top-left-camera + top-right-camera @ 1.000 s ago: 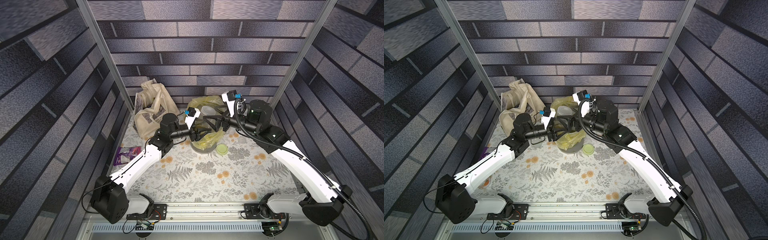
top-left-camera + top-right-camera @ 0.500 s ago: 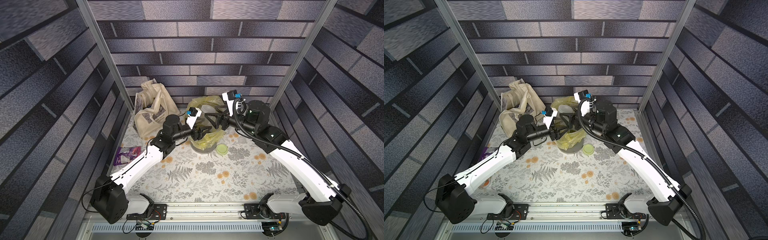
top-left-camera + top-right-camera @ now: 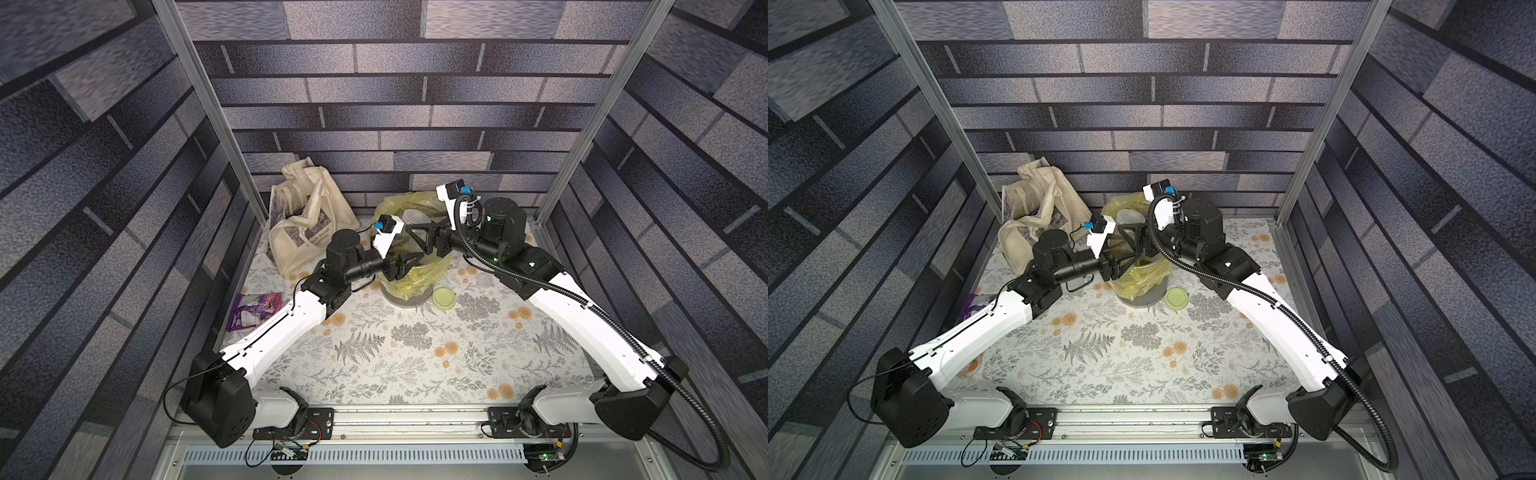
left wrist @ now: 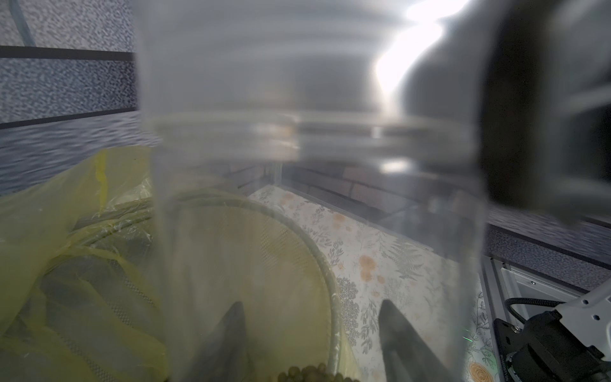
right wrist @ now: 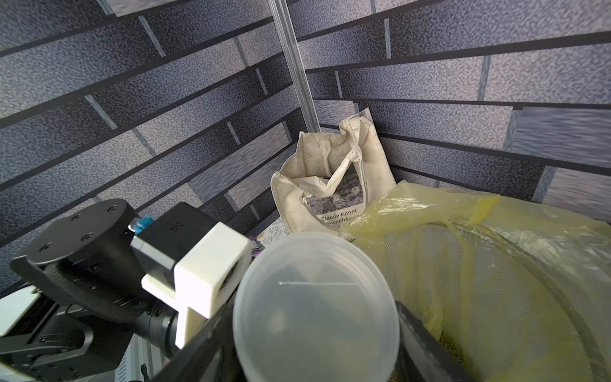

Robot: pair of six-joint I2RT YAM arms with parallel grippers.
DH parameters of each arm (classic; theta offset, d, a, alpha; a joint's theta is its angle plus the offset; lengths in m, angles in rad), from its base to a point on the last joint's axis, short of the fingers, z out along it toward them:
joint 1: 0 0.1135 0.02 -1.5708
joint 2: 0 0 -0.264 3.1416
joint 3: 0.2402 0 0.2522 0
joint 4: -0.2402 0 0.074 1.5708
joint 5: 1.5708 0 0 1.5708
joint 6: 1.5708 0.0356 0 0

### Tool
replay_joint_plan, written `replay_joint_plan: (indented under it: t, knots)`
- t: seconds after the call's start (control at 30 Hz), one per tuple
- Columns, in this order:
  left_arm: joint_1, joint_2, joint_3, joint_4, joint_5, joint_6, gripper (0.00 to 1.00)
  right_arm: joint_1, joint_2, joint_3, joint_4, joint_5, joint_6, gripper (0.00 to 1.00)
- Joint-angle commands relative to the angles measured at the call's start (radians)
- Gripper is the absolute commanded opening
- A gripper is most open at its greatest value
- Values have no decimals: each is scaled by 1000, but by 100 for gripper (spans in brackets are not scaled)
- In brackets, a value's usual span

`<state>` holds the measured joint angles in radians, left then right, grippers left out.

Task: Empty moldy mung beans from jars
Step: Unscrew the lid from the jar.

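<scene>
In the upper middle of both top views, the two arms meet over the grey bin (image 3: 417, 301) with its yellow bag (image 3: 434, 272). Between them is a clear jar (image 3: 413, 217), up in the air over the bin's mouth. The left gripper (image 3: 409, 262) has the jar in its grip. Its dark fingers (image 4: 236, 330) show through the clear wall in the left wrist view.

The right gripper (image 3: 416, 240) is on the right side. Its fingers (image 5: 416, 334) sit on both sides of the jar's flat end, very close, but I cannot tell if they squeeze it.

A few mung beans (image 4: 307, 370) show by the left fingers — in the jar or in the bin, I cannot tell. A green lid (image 3: 444, 298) lies on the table (image 3: 415, 357), just right of the bin. A cloth bag (image 3: 307, 232) stands at the upper left.
</scene>
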<state>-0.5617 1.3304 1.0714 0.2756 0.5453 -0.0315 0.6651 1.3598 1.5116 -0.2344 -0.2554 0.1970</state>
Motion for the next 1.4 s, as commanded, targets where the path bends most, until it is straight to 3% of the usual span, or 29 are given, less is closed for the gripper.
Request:
replay_joint_plan:
  t: [0.0,0.4,0.67,0.97,1.2,1.37]
  knots:
    - [-5,-34,2,21,5,28,52,-2,-7,7,45,-6,23,75]
    - [-5,-36,-16,36,22,23,52,-9,8,17,50,-22,42,66]
    - [-1,-39,-27,49,52,11,52,-20,19,0,96,-103,57,56]
    - [100,-16,-6,77,284,-73,53,-61,10,-54,210,-229,87,55]
    - [112,-11,22,-21,344,0,52,-83,12,-83,278,-299,84,54]
    - [145,-6,31,-75,467,48,51,-117,12,-78,290,-349,81,54]
